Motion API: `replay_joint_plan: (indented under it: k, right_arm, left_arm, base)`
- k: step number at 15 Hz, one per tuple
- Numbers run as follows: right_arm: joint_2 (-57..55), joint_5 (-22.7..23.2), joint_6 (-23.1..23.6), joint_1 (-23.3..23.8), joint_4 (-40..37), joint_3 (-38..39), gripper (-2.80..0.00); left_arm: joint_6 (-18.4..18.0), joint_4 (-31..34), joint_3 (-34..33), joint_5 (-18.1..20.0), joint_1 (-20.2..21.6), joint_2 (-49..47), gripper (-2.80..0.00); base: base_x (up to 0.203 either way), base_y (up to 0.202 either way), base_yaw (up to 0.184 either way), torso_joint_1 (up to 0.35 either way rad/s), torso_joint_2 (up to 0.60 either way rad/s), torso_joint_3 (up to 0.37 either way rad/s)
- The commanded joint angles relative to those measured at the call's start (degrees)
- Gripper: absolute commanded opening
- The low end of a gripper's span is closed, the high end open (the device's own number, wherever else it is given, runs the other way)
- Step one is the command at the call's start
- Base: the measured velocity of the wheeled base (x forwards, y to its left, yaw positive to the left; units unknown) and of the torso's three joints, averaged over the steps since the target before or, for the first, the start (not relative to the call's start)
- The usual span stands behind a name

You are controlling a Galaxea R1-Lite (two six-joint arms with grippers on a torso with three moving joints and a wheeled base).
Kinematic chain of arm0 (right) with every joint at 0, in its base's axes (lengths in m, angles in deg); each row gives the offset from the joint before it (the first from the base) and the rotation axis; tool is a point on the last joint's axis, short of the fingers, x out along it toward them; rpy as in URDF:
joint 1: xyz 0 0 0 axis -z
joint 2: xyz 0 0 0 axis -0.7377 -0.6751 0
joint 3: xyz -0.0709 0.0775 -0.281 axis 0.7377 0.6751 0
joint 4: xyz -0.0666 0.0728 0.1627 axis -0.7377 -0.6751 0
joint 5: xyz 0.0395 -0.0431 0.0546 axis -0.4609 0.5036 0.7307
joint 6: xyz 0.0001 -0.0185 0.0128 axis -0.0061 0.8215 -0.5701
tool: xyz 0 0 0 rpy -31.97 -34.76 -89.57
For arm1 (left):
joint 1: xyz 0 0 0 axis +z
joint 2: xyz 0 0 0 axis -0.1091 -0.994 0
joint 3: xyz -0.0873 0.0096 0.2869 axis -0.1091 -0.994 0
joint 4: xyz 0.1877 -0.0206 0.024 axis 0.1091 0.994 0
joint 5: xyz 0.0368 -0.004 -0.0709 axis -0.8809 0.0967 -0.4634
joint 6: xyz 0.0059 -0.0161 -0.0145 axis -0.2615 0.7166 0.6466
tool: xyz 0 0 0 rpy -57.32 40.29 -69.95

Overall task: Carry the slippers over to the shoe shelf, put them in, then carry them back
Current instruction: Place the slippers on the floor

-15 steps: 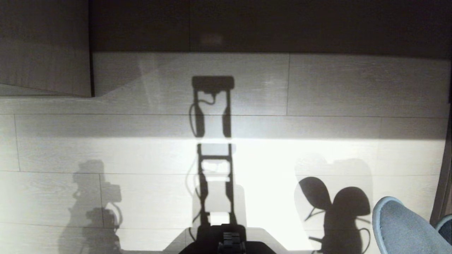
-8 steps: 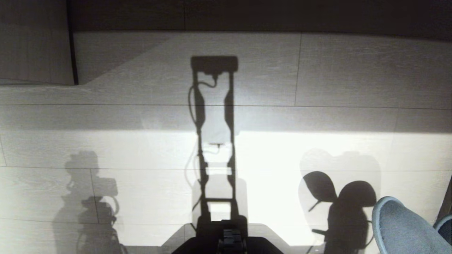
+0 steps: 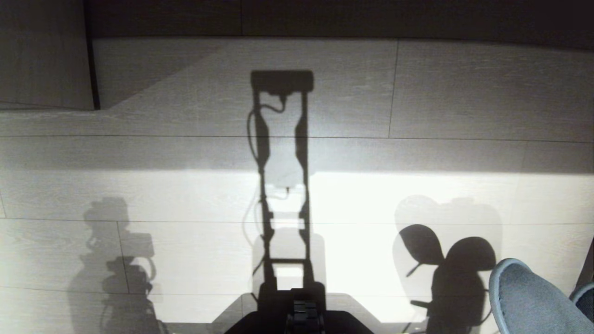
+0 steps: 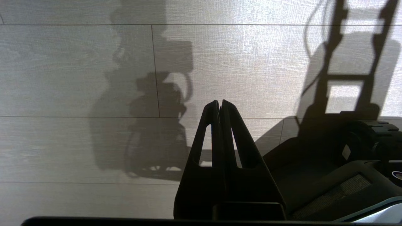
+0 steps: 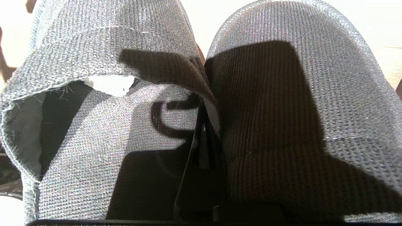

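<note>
A: Lighting?
B: Strong light from behind me. Hard shadows of my frame on the floor (image 3: 441,116), glare mid-floor, far edge dim.
A: Focus?
B: Sharp; slippers (image 5: 282,103) half shadowed.

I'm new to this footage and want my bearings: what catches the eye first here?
The grey-blue knitted fabric slippers fill the right wrist view, pinched together by the shut right gripper; their toes poke in at the head view's lower right. On the pale wood-grain floor lies the robot's tall dark shadow. The left gripper hangs shut and empty over that floor.
</note>
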Motion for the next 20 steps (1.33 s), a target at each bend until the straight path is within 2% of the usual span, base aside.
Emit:
replay_joint_plan:
  k: [1, 3, 5, 8, 10, 12, 14, 17, 20]
  right_arm:
    - [0.0, -0.2, 0.3, 0.0, -0.1, -0.2, -2.80]
    - [-0.3, -0.1, 0.7, -0.1, -1.0, -2.3, -2.80]
    - [-3.3, 0.3, 0.6, -0.1, -4.5, -10.8, -2.80]
    - [-12.5, 0.7, 0.5, -0.2, -7.2, -20.4, -2.80]
    - [-19.6, 0.6, 0.4, -1.3, -4.8, -23.6, -2.80]
    - [-25.9, -0.1, 0.0, -2.2, 0.5, -24.8, -2.80]
    - [-36.2, -2.2, -0.6, -1.7, 10.0, -23.1, -2.80]
    - [-49.8, -5.5, -1.1, 1.3, 26.7, -16.5, -2.80]
    - [-60.6, -8.9, -1.4, 3.7, 35.4, -16.9, -2.80]
  left_arm:
    - [0.0, 0.0, 0.0, 0.0, 0.0, -0.1, -2.80]
    - [0.0, 0.0, 0.0, 0.0, 0.0, -0.1, -2.80]
    - [0.0, 0.0, 0.0, 0.0, 0.1, -0.1, -2.80]
    - [0.0, 0.0, 0.0, 0.0, 0.0, -0.1, -2.80]
    - [0.0, 0.0, 0.0, 0.0, 0.0, -0.1, -2.80]
    - [0.0, 0.0, 0.0, 0.0, 0.1, 0.0, -2.80]
    - [0.0, 0.0, 0.0, 0.0, 0.0, -0.1, -2.80]
    - [0.0, 0.0, 0.0, 0.0, 0.0, 0.0, -2.80]
    - [0.0, 0.0, 0.0, 0.0, 0.0, 0.0, -2.80]
  base:
    - [0.000, 0.000, 0.000, 0.000, 0.00, 0.000]
    - [0.000, 0.000, 0.000, 0.000, 0.00, 0.000]
    - [0.000, 0.000, 0.000, 0.000, 0.00, 0.000]
    - [0.000, 0.000, 0.000, 0.000, 0.00, 0.000]
    - [0.000, 0.000, 0.000, 0.000, 0.00, 0.000]
    - [0.000, 0.000, 0.000, 0.000, 0.00, 0.000]
    - [0.000, 0.000, 0.000, 0.000, 0.00, 0.000]
    - [0.000, 0.000, 0.000, 0.000, 0.00, 0.000]
    - [0.000, 0.000, 0.000, 0.000, 0.00, 0.000]
